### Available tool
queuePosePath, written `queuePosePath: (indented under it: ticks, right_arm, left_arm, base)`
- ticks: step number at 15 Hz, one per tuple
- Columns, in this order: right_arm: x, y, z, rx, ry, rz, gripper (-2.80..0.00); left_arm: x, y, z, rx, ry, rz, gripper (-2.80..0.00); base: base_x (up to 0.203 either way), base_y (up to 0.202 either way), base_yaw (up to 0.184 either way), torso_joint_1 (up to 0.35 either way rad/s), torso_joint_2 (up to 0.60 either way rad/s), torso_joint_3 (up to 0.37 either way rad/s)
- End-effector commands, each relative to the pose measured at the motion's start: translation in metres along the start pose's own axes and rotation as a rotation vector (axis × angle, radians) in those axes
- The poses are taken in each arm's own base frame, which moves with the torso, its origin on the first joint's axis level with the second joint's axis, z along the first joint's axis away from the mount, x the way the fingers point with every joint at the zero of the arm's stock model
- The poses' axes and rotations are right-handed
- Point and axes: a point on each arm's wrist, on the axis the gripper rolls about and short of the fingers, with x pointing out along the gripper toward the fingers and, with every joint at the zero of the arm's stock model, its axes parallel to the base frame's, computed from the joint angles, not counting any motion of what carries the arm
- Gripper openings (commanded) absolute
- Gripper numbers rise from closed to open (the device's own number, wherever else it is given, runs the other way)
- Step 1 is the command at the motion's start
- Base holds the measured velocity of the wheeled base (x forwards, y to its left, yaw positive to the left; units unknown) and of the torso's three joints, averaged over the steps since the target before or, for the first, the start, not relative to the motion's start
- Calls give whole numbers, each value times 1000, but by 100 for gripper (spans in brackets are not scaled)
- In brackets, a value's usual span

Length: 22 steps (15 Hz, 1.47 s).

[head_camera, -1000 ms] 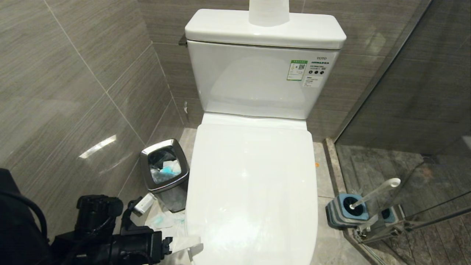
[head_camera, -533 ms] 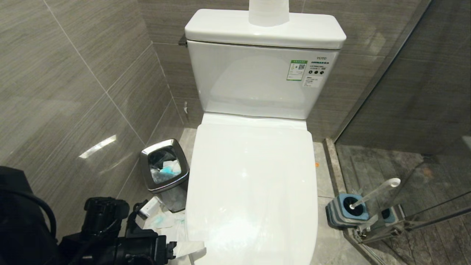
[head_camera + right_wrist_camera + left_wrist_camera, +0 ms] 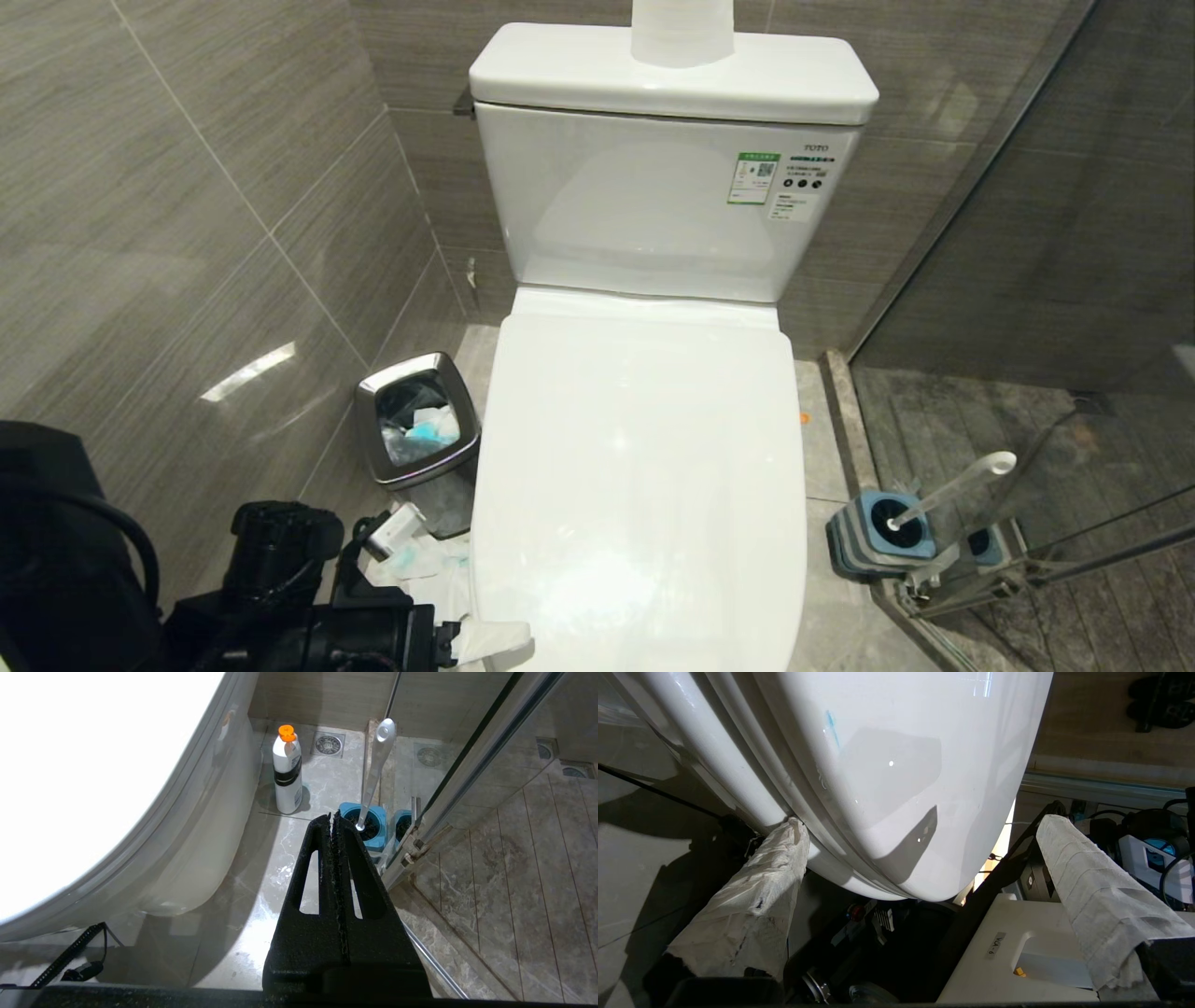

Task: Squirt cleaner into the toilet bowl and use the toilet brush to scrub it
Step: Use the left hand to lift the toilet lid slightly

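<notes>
Toilet bowl (image 3: 644,485) takes up the middle of the head view, and its lid is down flat over the seat, so no squirting or scrubbing can happen yet. My read is we're at the very first step: getting that lid up.

Next biggest thing is the left arm, low at the bowl's front left corner. The left gripper (image 3: 920,858) has its jaws spread wide, both fingers wrapped in white tissue. In the left wrist view one wrapped finger (image 3: 752,896) sits right up against the rim edge under the lid, touching or nearly so, the other well clear on the far side of the front curve. It's holding nothing.

The steel bin (image 3: 417,439) stands beside the bowl on the left with blue-stained tissues inside.

The toilet brush (image 3: 943,495) sits in its grey-and-blue holder on the floor to the right, by the glass partition. A white bottle with an orange cap (image 3: 287,772) stands on the floor near the bowl's base, probably the cleaner.

The right gripper (image 3: 334,821) hangs idle above that floor, jaws pressed together, empty.

Next move, I reckon: hook a finger under the lid edge and swing it up without slipping.
</notes>
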Motion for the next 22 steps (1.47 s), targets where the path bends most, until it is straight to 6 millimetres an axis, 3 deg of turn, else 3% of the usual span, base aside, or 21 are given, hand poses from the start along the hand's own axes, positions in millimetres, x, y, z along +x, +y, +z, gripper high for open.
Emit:
queuePosePath:
  ticks: [1, 5, 11, 18, 22]
  right_arm:
    - [0, 0, 0, 1, 2, 0, -280]
    - [0, 0, 0, 1, 1, 0, -280]
    - [0, 0, 0, 0, 2, 0, -280]
    - [0, 0, 0, 1, 2, 0, -280]
    - [0, 0, 0, 1, 2, 0, -280]
  left_arm:
    - [2, -2, 0, 5, 8, -11, 0]
    - [4, -1, 0, 6, 16, -10, 0]
    - [4, -2, -17, 45, 91, -4, 0]
    - [2, -9, -12, 76, 62, -40, 0]
    - [1, -16, 2, 17, -39, -88, 0]
  base:
    - [0, 0, 0, 0, 0, 0]
    - [0, 0, 0, 0, 0, 0]
    - [0, 0, 0, 0, 0, 0]
    - [0, 0, 0, 0, 0, 0]
    - [0, 0, 0, 0, 0, 0]
